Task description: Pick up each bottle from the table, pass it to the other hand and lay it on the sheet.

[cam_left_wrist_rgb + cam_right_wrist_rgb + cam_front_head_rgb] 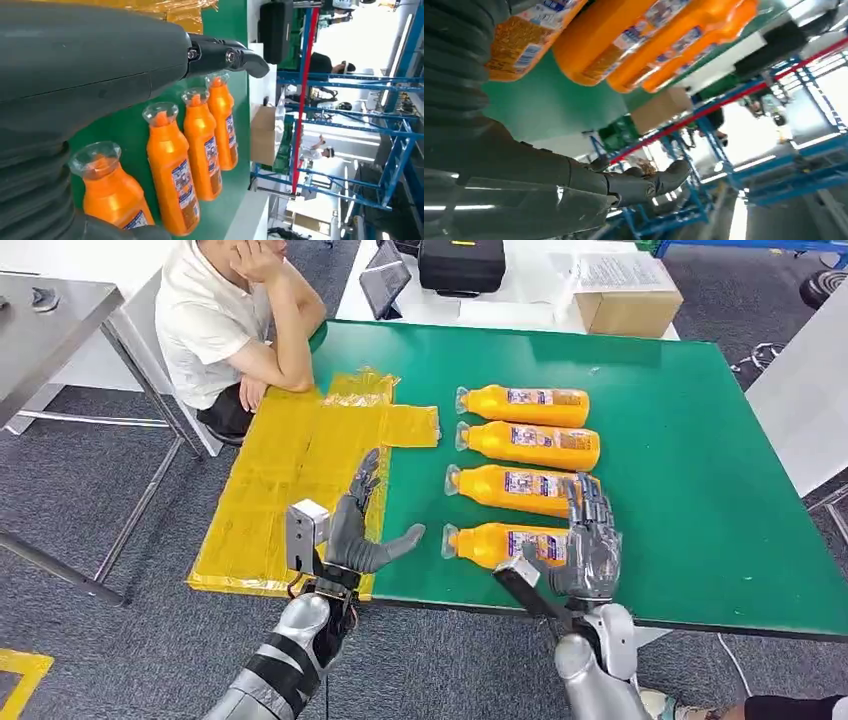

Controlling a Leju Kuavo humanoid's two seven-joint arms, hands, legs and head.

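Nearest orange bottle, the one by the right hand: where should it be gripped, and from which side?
Grip the nearest bottle around its labelled body, coming from above. It lies flat on the green table, cap toward the yellow sheet, neighbour close behind, so the table-edge side and top are free. The right hand hovers over the base end with fingers spread; the narrow neck looks a weaker hold.

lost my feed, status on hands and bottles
Left hand open over table edge. Right hand open at nearest orange plastic bottle. Yellow sheet bare.
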